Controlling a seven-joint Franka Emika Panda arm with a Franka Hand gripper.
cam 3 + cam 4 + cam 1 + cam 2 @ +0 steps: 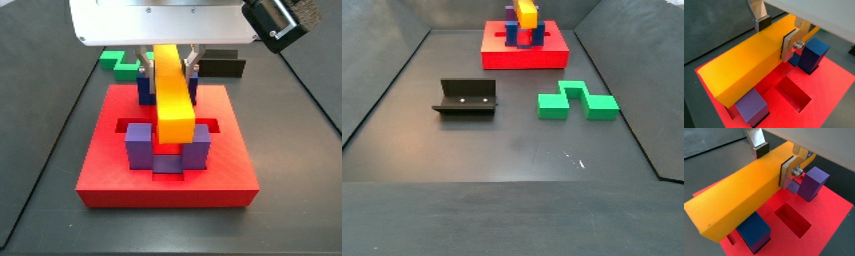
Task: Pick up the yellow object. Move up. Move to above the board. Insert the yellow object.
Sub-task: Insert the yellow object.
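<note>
My jaws (pixel 776 35) are clamped across the yellow object (pixel 747 57), which sits level over the board (pixel 167 175), between its blue and purple posts. Recommendation: descend straight, keep the bar parallel to the posts, release only once seated.

White boxy wrist housing, end effector (pixel 776 36) with flat silver fingers (pixel 789 46), dark pads, silver screw

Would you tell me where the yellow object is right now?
The yellow object is held in the gripper above the board, lying lengthwise between the blue and purple posts in a side view.
</note>
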